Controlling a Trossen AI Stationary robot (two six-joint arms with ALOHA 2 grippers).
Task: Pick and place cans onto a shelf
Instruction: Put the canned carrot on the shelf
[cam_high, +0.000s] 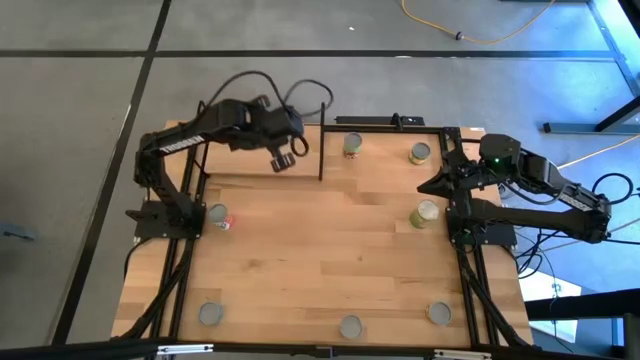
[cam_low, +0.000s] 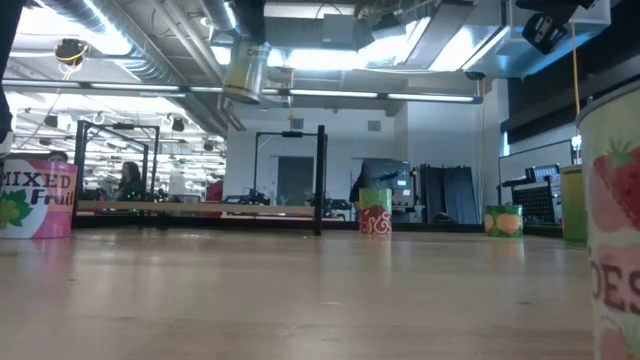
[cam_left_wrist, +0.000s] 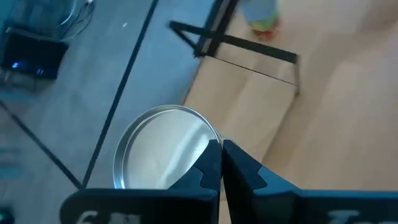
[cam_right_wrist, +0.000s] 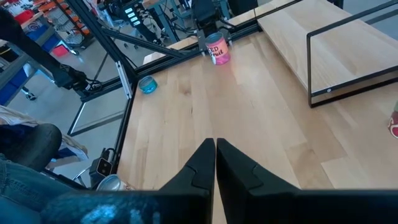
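1. Can (cam_low: 245, 72): hangs in mid-air at upper left of low view, well above the table, axis a bit off vertical. Pale yellowish label, grey-silver lid. In L wrist view the round lid (cam_left_wrist: 163, 152) faces the cam at lower centre.
2. L gripper (cam_left_wrist: 221, 149): fingers pinched almost together at the lid's rim, so it looks to be holding the can by its edge; how the pads sit on the rim can't be made out. In high view it (cam_high: 283, 160) sits upper centre-left, just left of the black upright.
3. Shelf (cam_high: 385, 165): light plank w/ thin black rods, along the table's top edge in high view. No cans stand there yet. In L wrist view the plank (cam_left_wrist: 242, 112) lies at centre, right of and above the can.
4. Key relation, judged: the held can is off the left side of the framed section and must go down onto the plank, left of the upright, axis brought upright.
5. R gripper (cam_right_wrist: 215, 146): fingers closed, nothing held; arm parked at right edge of high view. L arm is the nearer one.
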